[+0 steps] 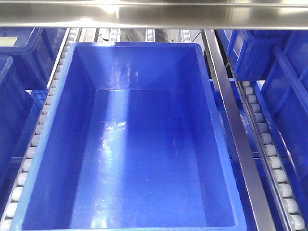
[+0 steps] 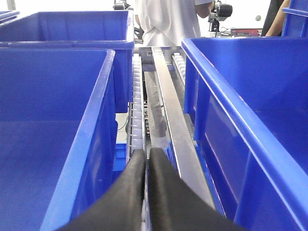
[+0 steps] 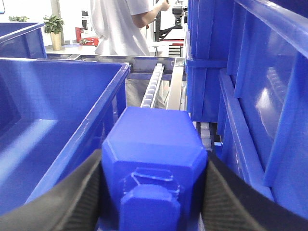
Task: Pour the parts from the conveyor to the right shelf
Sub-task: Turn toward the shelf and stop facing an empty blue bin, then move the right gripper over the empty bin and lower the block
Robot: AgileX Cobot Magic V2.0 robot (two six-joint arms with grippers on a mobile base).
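Observation:
My right gripper is shut on the bright-blue block, its stud facing the camera, with a black finger pressed on each side. It hangs over the roller track of the right shelf, just right of a deep-blue bin's rim. My left gripper is shut and empty, above a roller track between two blue bins. The front view looks down into a large empty blue bin on the shelf; neither gripper shows there. The conveyor is out of view.
A steel rail and white rollers run beside the bin, with more blue bins on both sides. A steel beam crosses above. A person in a white shirt stands behind the shelf.

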